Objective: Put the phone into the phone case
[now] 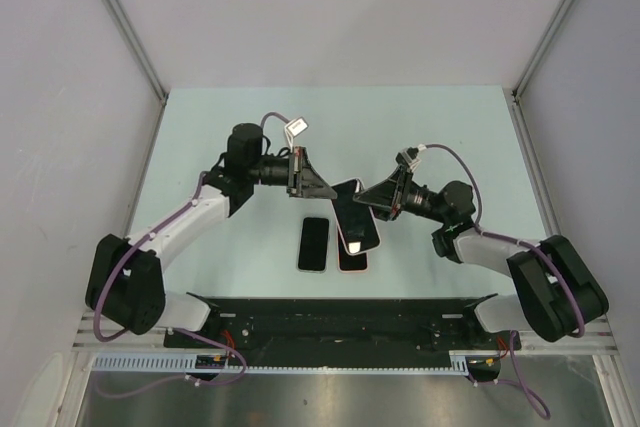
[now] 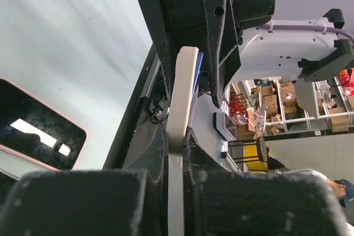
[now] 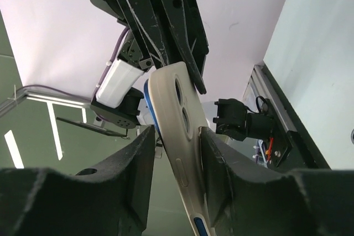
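Observation:
A cream phone case [image 1: 357, 219] with a dark-screened, blue-edged phone in it is held tilted above the table by my left gripper. My left gripper [image 1: 325, 190] is shut on the case's far edge; in the left wrist view the cream case edge [image 2: 182, 92] stands pinched between my fingers [image 2: 178, 134], with the phone's blue rim [image 2: 198, 73] beside it. My right gripper [image 1: 372, 203] is closing on the opposite side. In the right wrist view the case back [image 3: 177, 131], with its camera cut-outs, sits slanted between my fingers [image 3: 177, 134], and the blue phone edge [image 3: 148, 96] shows behind it.
Two more phones lie screen up on the table below: a light-edged one [image 1: 314, 244] and a pink-edged one [image 1: 352, 260] partly under the held case. The pink-edged phone shows in the left wrist view [image 2: 38, 136]. The black base rail [image 1: 340, 322] runs along the near edge.

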`<control>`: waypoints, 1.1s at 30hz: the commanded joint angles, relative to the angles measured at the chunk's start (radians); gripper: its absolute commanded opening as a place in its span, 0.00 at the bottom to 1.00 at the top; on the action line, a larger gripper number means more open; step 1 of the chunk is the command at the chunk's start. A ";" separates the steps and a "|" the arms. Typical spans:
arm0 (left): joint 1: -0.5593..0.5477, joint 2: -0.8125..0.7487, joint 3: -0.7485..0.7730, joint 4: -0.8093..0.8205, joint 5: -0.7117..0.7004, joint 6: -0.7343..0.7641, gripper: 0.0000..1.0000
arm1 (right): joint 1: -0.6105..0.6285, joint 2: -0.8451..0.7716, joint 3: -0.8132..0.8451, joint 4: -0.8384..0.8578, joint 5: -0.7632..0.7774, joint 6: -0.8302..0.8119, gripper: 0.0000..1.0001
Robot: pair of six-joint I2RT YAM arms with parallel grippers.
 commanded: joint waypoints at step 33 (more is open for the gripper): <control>-0.098 0.103 -0.170 0.509 0.078 -0.324 0.00 | 0.024 -0.301 0.040 -0.397 0.238 -0.245 0.51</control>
